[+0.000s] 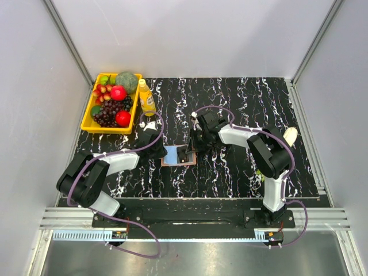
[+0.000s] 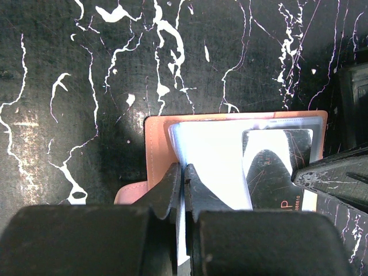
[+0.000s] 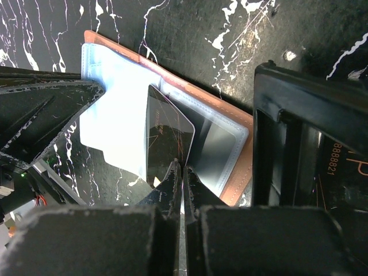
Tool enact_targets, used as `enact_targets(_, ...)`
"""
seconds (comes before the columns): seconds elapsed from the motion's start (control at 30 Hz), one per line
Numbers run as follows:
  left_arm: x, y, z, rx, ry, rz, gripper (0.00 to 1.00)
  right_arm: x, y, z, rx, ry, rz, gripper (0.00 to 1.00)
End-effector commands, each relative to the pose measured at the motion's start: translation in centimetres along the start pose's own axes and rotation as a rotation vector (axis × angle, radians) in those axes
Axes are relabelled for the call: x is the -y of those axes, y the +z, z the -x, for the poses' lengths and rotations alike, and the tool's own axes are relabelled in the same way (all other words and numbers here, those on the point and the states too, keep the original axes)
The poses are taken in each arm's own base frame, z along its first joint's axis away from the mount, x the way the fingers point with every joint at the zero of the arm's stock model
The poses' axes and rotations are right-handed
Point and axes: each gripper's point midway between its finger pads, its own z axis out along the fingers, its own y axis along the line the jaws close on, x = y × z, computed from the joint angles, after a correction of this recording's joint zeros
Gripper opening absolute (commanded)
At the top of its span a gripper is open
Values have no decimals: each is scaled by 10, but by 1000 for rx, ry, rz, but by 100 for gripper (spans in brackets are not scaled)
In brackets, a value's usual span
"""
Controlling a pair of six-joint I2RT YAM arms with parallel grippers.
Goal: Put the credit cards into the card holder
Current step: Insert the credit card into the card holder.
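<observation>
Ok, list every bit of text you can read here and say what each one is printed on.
"888821", orange digits, last ones uncertain: on the boxed card inside the black box.
"P" and "88810", partly hidden: on the dark card at the card holder.
Label on the yellow bottle: too small to read.

card holder (image 2: 158, 144): tan leather-look, matt | credit card (image 3: 167, 132): dark glossy plastic | table (image 2: 57, 46): marbled, smooth
</observation>
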Motion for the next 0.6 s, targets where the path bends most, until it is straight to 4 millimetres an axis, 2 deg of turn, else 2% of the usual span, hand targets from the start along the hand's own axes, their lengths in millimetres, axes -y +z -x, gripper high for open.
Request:
enact_targets(0.0, -23, 1, -7, -24, 39, 91, 2, 10, -1, -17, -76, -1, -46, 0)
enact_targets(0.3, -15, 2, -9, -34, 37, 44, 4, -4, 23, -11, -104, -52, 4, 2)
enact_targets(0.47, -17, 2, -10, -38, 32, 52, 6, -9, 26, -13, -109, -39, 18, 5)
enact_targets(0.57, -17, 1, -11, -42, 29, 52, 14, -14, 25, -15, -99, -25, 31, 11)
